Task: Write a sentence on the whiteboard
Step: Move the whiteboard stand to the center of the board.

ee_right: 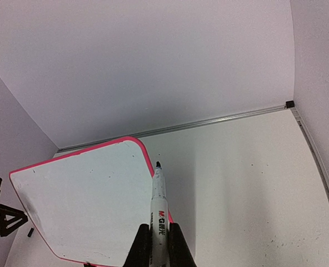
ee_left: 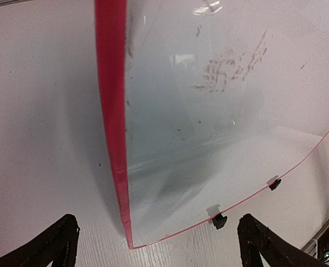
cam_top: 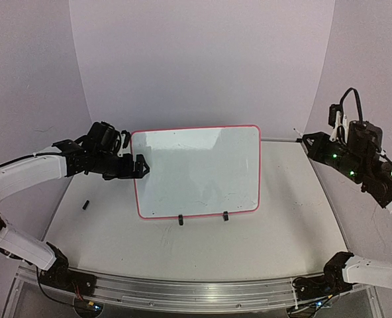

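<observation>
The whiteboard (cam_top: pixel 196 172) stands upright on two black clip feet (cam_top: pixel 181 220) in the middle of the table, its rim red-pink. No sentence is in view on its face (ee_left: pixel 209 111), only faint grey smudges. My left gripper (cam_top: pixel 142 165) is open beside the board's left edge. In the left wrist view its fingers (ee_left: pixel 158 222) stand wide apart on either side of the board's lower corner, touching nothing. My right gripper (cam_top: pixel 310 140) hangs raised at the far right, well away from the board (ee_right: pixel 86 206). It is shut (ee_right: pixel 159 231) on a white marker (ee_right: pixel 159 194), uncapped tip pointing forward.
A small black cap (cam_top: pixel 86 205) lies on the table left of the board. A metal rail (cam_top: pixel 183 291) runs along the near edge. A curved white backdrop (cam_top: pixel 202 59) closes off the back and sides.
</observation>
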